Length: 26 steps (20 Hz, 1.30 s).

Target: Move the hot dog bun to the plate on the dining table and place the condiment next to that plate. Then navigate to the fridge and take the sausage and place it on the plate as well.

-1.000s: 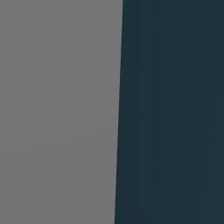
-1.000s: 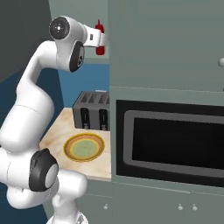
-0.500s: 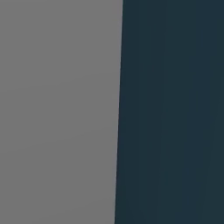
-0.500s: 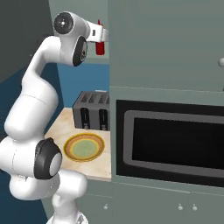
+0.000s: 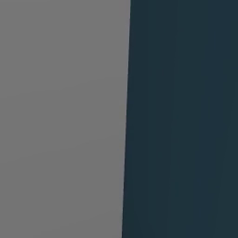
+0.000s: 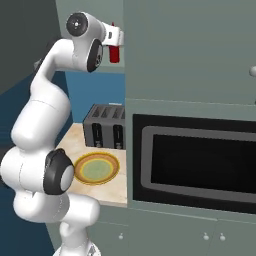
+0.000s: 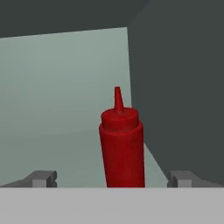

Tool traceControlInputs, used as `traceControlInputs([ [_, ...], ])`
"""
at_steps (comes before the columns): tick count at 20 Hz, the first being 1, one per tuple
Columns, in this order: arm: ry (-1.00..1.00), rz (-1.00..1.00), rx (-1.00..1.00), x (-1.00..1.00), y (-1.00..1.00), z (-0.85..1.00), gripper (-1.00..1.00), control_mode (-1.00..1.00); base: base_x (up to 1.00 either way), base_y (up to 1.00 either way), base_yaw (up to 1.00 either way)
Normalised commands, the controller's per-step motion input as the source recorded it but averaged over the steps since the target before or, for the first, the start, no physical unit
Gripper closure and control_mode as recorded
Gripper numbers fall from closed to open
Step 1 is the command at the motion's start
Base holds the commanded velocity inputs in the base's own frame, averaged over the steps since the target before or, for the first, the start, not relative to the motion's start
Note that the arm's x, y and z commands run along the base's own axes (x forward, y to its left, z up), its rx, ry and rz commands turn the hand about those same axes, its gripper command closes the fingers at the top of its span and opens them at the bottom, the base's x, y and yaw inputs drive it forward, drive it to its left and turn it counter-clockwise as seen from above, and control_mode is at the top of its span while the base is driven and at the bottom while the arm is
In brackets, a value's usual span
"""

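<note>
The gripper (image 7: 112,180) is spread wide, holding nothing; the condiment (image 7: 121,146) stands upright between its fingertips (image 7: 43,178), just ahead, clear of both. Risk, as I judge it: closing off-centre could tip the slim bottle, or pushing further could knock it back on its shelf

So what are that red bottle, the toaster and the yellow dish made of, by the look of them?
The red bottle looks like matte squeezable plastic: a uniform colour, dull sheen and a moulded pointed cap. The toaster seems to be dark metal or plastic; its flat grey sides leave that open. The yellow dish looks like glazed ceramic, with a golden rim and a greenish centre. Everything is rendered, so these are guesses.
</note>
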Motion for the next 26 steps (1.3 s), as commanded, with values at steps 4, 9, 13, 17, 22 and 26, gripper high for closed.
traceControlInputs([
  [4, 0.0, 0.0, 0.0, 0.22, -0.09, -0.08, -1.0, -1.0, 0.0, 0.0, 0.0],
  [9, 0.0, 0.0, 0.0, 0.19, -0.07, -0.12, -1.0, -1.0, 0.0, 0.0, 0.0],
  [13, 0.0, 0.0, 0.0, 0.2, 0.0, -0.07, -1.0, -1.0, 0.0, 0.0, 0.0],
  [17, 0.0, 0.0, 0.0, 0.21, 0.0, -0.05, -1.0, -1.0, 0.0, 0.0, 0.0],
  [22, 0.0, 0.0, 0.0, 0.28, 0.0, -0.08, -1.0, -1.0, 0.0, 0.0, 0.0],
  [26, 0.0, 0.0, 0.0, 0.28, -0.02, -0.07, -1.0, -1.0, 0.0, 0.0, 0.0],
])
